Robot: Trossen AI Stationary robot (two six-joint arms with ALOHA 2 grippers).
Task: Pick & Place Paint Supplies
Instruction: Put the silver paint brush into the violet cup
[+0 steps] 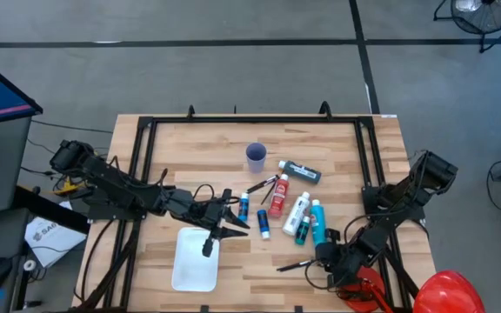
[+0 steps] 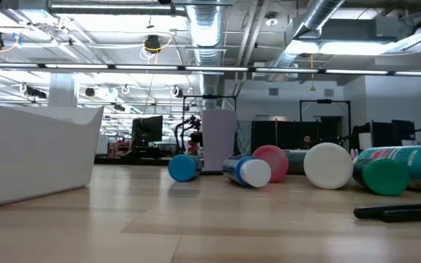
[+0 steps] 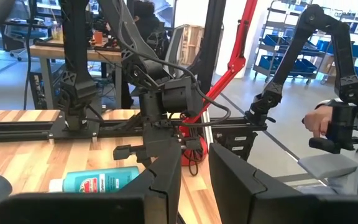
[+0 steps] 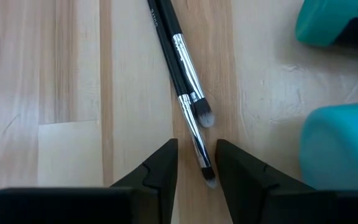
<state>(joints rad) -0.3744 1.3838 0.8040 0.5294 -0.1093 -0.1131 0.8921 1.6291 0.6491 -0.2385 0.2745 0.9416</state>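
Two thin dark-handled brushes (image 4: pixel 180 59) lie side by side on the wood, bristle ends toward my right gripper (image 4: pixel 196 163). It points steeply down near the table's near right (image 1: pixel 324 259) and stands open. Its fingers flank the bristle tip (image 4: pixel 207 177) of the thinner brush without touching it. Several paint bottles (image 1: pixel 296 213) lie on their sides at the table's middle. My left gripper (image 1: pixel 236 223) hovers level over the far end of a white tray (image 1: pixel 190 271), narrowly open with nothing between its fingers (image 3: pixel 194 186). The tray is empty.
A small bluish cup (image 1: pixel 256 156) stands beyond the bottles. Two teal bottles (image 4: pixel 344 149) lie close beside my right gripper. A red rounded thing (image 1: pixel 446 291) sits off the table's near right corner. A black frame (image 1: pixel 250 120) runs around the table. A person's hand (image 3: pixel 319 121) shows beyond the table.
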